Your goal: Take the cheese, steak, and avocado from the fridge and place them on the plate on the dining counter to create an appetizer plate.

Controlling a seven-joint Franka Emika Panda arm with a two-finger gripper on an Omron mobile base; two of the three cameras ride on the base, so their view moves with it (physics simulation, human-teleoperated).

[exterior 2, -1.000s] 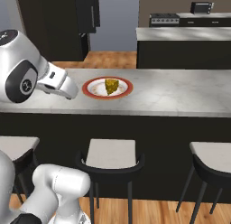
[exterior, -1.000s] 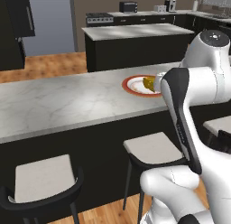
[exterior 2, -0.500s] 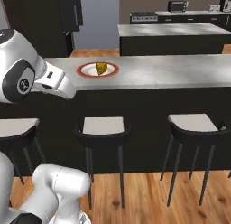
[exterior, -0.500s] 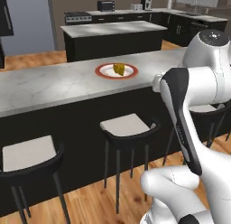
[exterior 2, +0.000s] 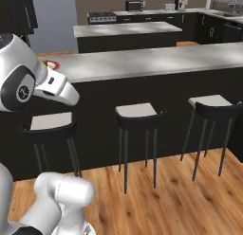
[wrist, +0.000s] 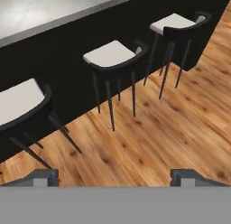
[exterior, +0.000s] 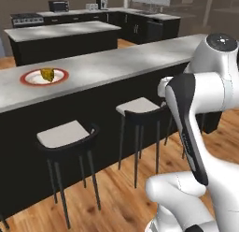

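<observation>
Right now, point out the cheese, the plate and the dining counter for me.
cheese (exterior: 46,75), left base view, on the yellow wedge's middle.
plate (exterior: 28,79), left base view, on its red-orange rim, left side.
dining counter (exterior: 116,65), left base view, on bare marbled top.

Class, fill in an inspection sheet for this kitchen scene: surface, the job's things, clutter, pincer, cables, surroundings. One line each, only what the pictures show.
Surface: dining counter, pale grey marbled top, black base.
Job's things: plate with red-orange rim sits on the counter; cheese, a yellow wedge, lies on it. No steak or avocado seen on the plate.
Clutter: nothing seen on the counter besides the plate.
Pincer: pincer open, holding nothing, aimed at the wooden floor.
Cables: nothing seen.
Surroundings: stools with grey seats along the counter; a shorter island behind it; small appliances on the back counter.
</observation>
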